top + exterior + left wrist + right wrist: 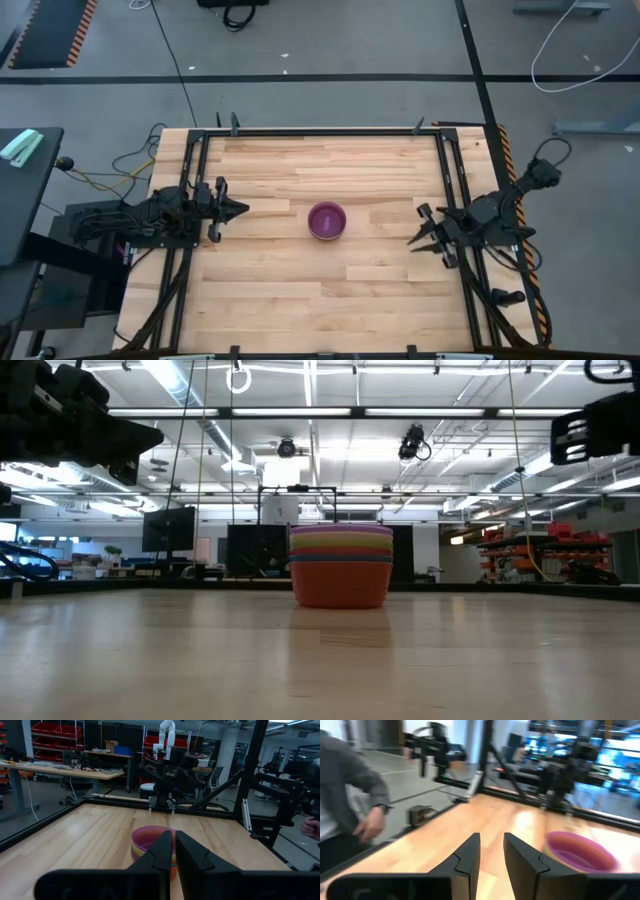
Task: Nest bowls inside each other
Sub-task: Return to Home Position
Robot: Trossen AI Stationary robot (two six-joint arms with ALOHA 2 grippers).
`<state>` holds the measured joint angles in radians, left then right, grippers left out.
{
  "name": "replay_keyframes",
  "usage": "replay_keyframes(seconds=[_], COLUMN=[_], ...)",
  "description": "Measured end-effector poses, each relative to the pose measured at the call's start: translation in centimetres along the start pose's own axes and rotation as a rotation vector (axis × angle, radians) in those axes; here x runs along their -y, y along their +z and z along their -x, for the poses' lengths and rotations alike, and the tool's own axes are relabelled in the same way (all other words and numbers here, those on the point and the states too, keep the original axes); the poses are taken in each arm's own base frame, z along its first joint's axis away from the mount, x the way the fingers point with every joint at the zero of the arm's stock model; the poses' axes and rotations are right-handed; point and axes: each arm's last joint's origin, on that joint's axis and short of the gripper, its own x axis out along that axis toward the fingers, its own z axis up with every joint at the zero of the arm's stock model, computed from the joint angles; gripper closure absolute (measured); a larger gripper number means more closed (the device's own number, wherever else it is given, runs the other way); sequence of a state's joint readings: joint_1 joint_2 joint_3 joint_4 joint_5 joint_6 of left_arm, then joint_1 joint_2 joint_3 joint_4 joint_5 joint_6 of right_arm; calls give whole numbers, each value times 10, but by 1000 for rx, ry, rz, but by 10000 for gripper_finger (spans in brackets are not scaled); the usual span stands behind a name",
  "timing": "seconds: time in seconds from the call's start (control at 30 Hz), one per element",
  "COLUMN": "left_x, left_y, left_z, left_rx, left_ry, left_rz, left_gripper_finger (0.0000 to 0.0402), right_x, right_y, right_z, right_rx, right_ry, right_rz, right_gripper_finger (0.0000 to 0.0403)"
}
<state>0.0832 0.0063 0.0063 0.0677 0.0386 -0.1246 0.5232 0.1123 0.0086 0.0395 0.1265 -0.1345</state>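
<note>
The bowls stand nested in one upright stack [327, 220] at the middle of the table. Its base rests on the wood. From the side the stack [340, 565] shows orange at the bottom, then blue, orange, yellow and purple rims. The innermost bowl [577, 851] is pink-purple inside. My left gripper [243, 209] hovers left of the stack, shut and pointing at it. In its wrist view the stack [150, 840] lies just beyond the gripper [174, 837]. My right gripper [415, 228] hovers right of the stack, open; its fingers [470, 851] aim beside the bowls.
A black metal frame [320, 131] runs around the wooden table. Bare wood [330, 300] lies on all sides of the stack. Beyond the table, a person in grey [350, 795] stands near the right arm's side, and a hand [312, 827] shows past the frame.
</note>
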Motion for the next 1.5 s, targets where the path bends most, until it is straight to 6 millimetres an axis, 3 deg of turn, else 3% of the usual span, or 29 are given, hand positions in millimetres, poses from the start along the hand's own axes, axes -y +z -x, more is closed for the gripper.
replay_keyframes(seconds=[0.67,1.5], left_x=[0,0], left_y=[0,0], left_z=[0,0], left_rx=[0,0], left_ry=[0,0], left_rz=[0,0], left_gripper_finger=[375,378], right_x=[53,58], right_y=[-8,-9], right_z=[9,12], right_rx=[-64,-64], right_ry=[-518,-569], right_rz=[-72,-99], right_gripper_finger=[309,309])
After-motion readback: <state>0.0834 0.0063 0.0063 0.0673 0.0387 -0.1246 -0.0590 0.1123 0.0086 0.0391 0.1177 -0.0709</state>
